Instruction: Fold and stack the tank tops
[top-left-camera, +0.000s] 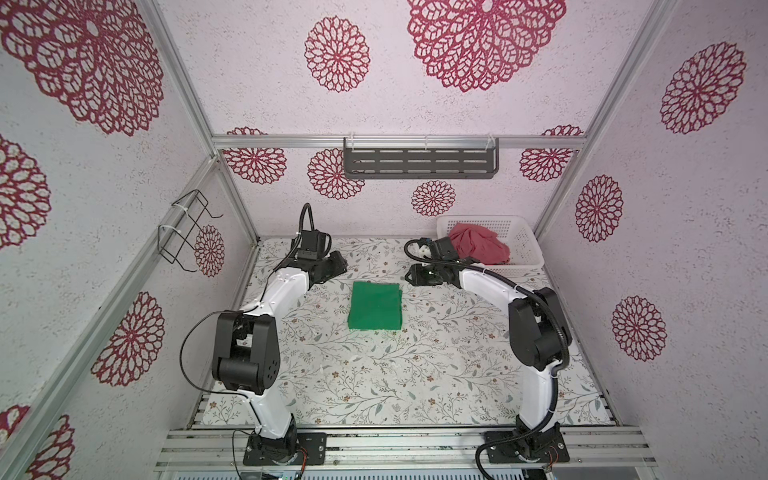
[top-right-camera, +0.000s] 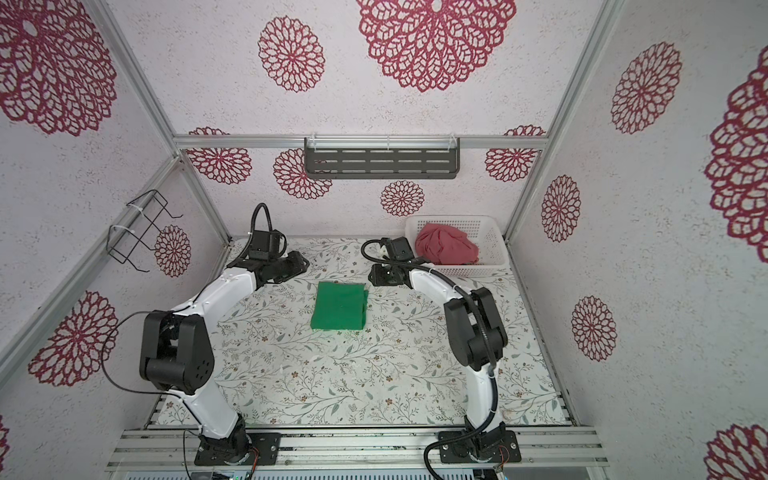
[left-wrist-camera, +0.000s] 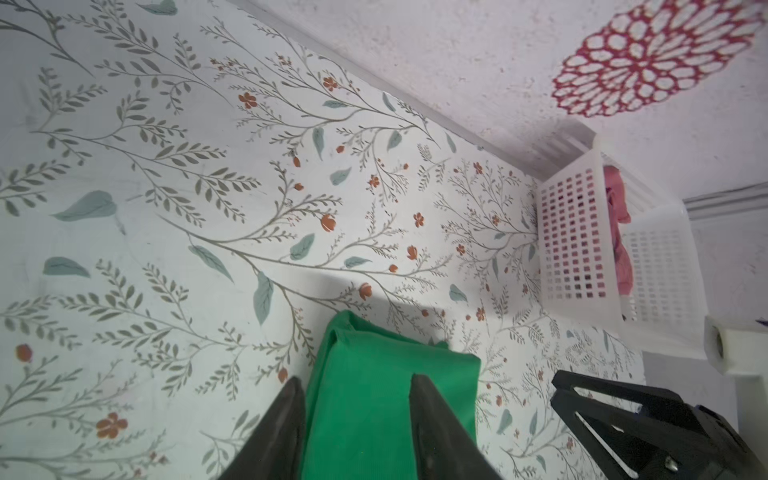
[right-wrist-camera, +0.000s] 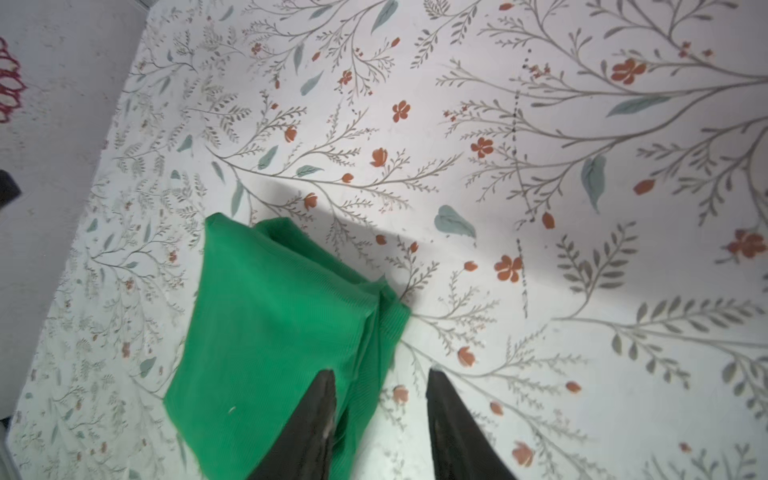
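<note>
The green tank top lies folded into a neat rectangle in the middle of the table. The pinkish red tank top sits crumpled in the white basket. My left gripper hovers at the green top's far left corner, open, with the cloth lying flat beneath the gap. At the far right corner my right gripper is open too. One of its fingers is over the cloth's layered edge, the other over bare table. Neither gripper holds anything.
The basket stands at the back right corner against the walls. A dark slotted shelf hangs on the back wall and a wire rack on the left wall. Flowered table surface stretches toward the front.
</note>
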